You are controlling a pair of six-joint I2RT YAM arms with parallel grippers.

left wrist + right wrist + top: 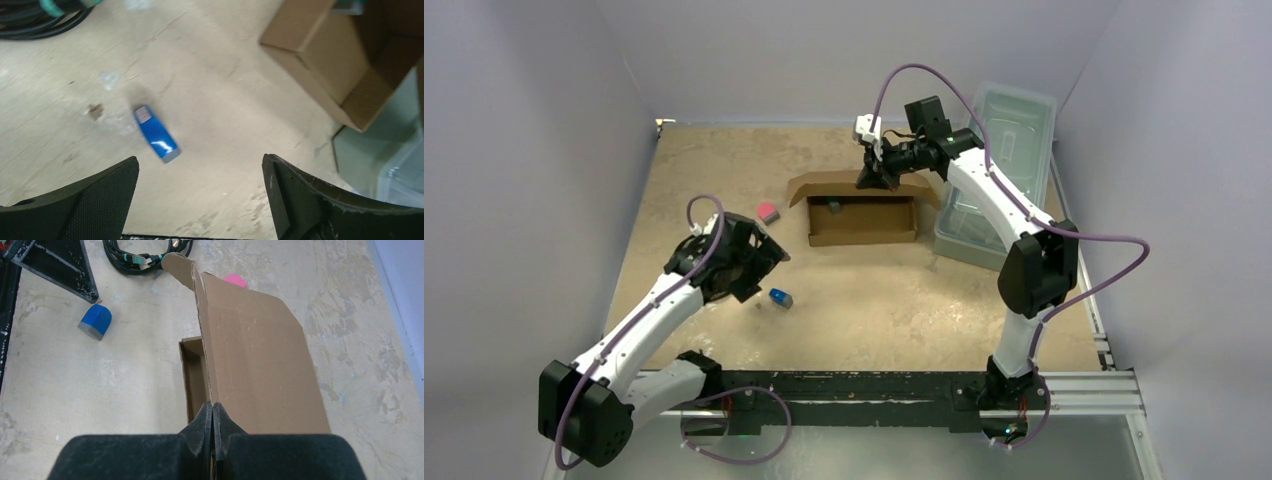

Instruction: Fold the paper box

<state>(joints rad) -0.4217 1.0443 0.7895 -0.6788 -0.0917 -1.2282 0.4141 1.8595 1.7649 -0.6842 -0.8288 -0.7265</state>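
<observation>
The paper box [864, 222] is brown corrugated cardboard, a shallow open box at the table's far middle with its lid flap raised. My right gripper [879, 178] is over its back edge. In the right wrist view that gripper [213, 407] is shut on the upright edge of the flap of the box [260, 360], pinching the card between its pads. My left gripper [759, 265] hangs over the table to the box's left. In the left wrist view it [200, 172] stands wide open with nothing between its fingers, and a corner of the box [330, 55] shows at the upper right.
A small blue block [780, 297] [156, 133] [96, 321] lies on the table just ahead of my left gripper. A pink piece [767, 212] [235, 280] lies left of the box. A clear plastic bin [999, 170] stands against the box's right side. Black cables [145, 257] lie coiled nearby.
</observation>
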